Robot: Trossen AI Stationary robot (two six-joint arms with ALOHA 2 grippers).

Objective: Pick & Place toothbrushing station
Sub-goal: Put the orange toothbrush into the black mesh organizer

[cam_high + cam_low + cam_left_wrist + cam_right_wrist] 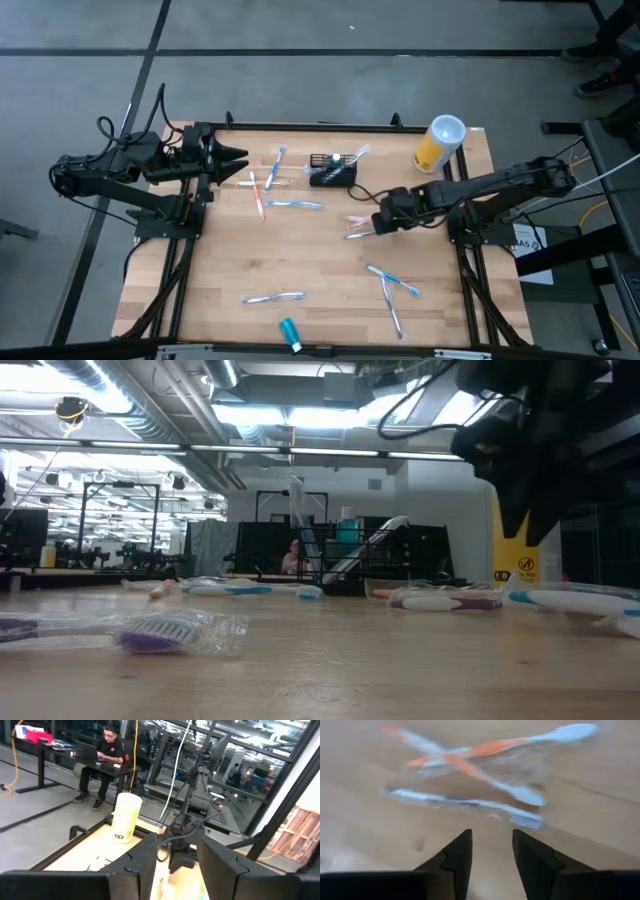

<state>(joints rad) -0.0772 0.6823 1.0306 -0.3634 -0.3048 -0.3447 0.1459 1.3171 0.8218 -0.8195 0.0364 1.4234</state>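
Observation:
The toothbrushing station (333, 172) is a small black wire-mesh caddy standing at the table's far middle, with toothbrushes leaning in it (340, 560). My right gripper (378, 222) points down, open, a little above the table right of centre. Just beyond its fingertips (492, 847) lie two crossed orange toothbrushes (470, 757) and a purple-handled one (465, 802), all in clear wrappers (358, 225). Nothing is between the fingers. My left gripper (240, 160) is raised at the far left, level and pointing toward the caddy. It is open and holds nothing (177, 865).
A yellow canister with a white lid (440, 143) stands at the far right corner. More wrapped toothbrushes lie at the far left (272, 170), near middle (273, 297) and near right (392, 285). A teal tube (289, 330) lies by the near edge. A person (107, 755) sits beyond the table.

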